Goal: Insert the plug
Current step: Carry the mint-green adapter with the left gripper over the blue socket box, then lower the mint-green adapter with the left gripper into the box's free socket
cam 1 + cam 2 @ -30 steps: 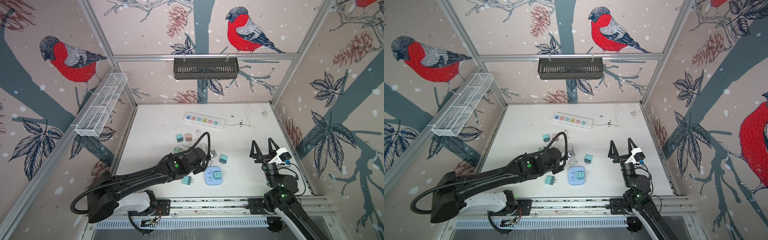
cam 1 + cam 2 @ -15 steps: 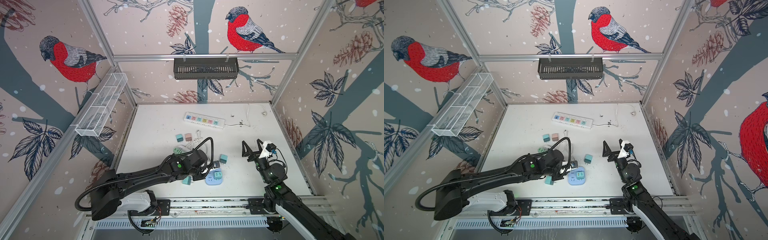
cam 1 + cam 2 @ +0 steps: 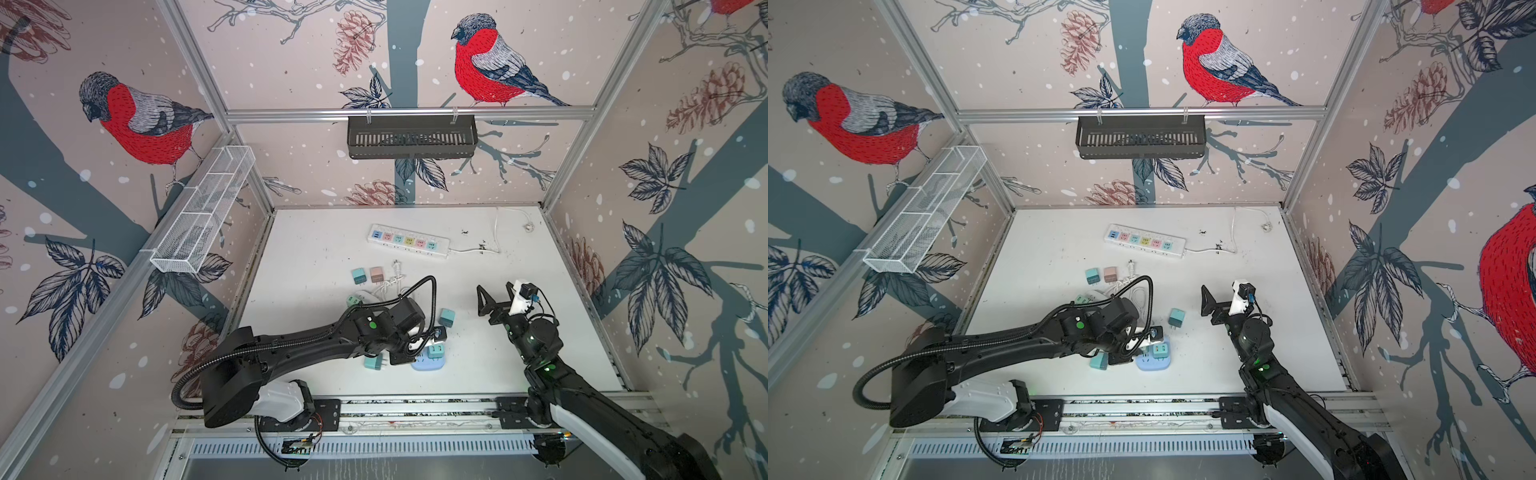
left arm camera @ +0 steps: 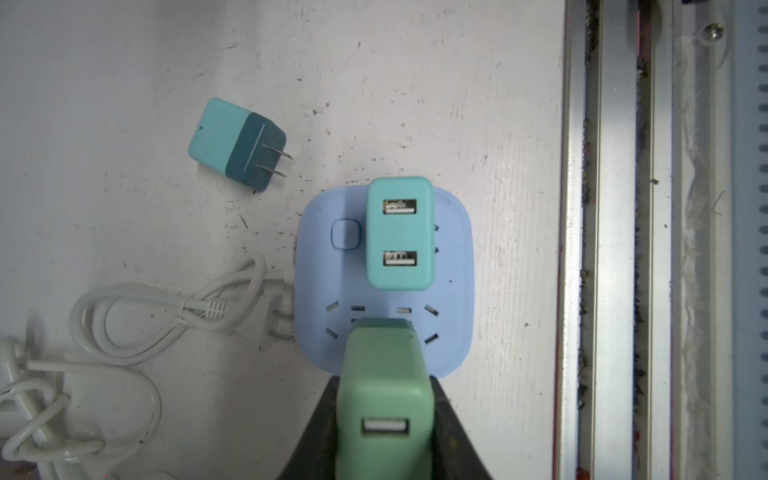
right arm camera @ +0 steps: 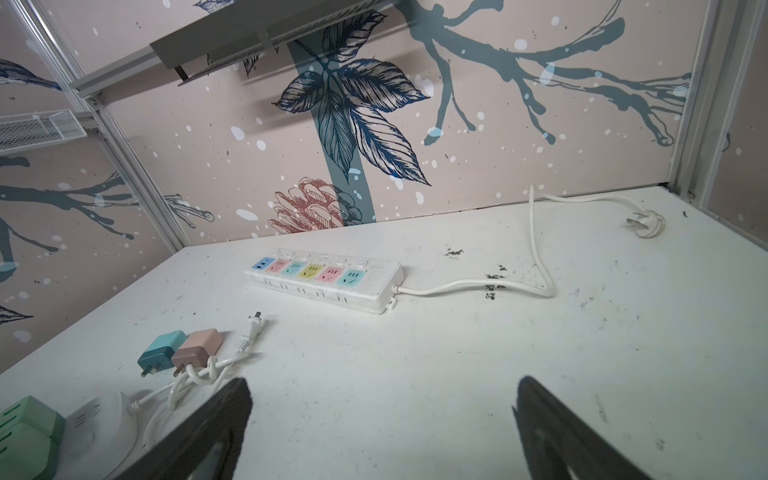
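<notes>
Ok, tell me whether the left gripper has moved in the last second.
Yes. In both top views the left gripper has swung toward the front rail, from beyond the blue socket block to over it.

The plug [image 4: 384, 399] is mint green, the socket block [image 4: 453, 257] pale blue, the table [image 4: 124, 62] white

The power strip [image 3: 409, 242] is lying near the bench's [image 3: 490, 374] back edge; the socket hub [image 3: 428, 365], bearing a charger [image 3: 435, 352], near the front.

At the back of the table [image 3: 316, 249] lies a white power strip [image 3: 409, 241], a black basket [image 3: 411, 137] hanging above it.
</notes>
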{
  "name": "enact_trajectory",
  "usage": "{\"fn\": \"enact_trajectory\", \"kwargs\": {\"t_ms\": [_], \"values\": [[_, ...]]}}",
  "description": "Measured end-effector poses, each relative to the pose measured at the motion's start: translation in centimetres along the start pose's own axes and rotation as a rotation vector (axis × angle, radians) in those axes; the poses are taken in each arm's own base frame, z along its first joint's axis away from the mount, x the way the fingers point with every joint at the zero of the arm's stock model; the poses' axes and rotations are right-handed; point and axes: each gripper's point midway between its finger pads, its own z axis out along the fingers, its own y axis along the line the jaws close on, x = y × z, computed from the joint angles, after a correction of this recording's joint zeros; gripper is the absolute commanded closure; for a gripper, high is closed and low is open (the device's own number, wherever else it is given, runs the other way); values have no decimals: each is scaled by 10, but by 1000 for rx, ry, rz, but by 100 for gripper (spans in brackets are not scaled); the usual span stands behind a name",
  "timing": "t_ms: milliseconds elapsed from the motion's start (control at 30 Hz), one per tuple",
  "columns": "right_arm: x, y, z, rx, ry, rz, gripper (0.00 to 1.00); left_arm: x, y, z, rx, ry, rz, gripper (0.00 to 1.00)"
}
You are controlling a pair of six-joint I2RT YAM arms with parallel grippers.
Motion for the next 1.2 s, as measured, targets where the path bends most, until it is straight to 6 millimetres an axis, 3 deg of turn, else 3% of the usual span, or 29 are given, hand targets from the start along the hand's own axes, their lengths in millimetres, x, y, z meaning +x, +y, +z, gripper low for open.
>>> {"fn": "enact_trajectory", "kwargs": {"t_ms": [400,1200], "values": [[20,0,4,-7,77,-8,1,0,-2,18,41,32,-18,100],[19,2,12,-9,100,-12,1,0,-4,16,51,49,-72,100]]}}
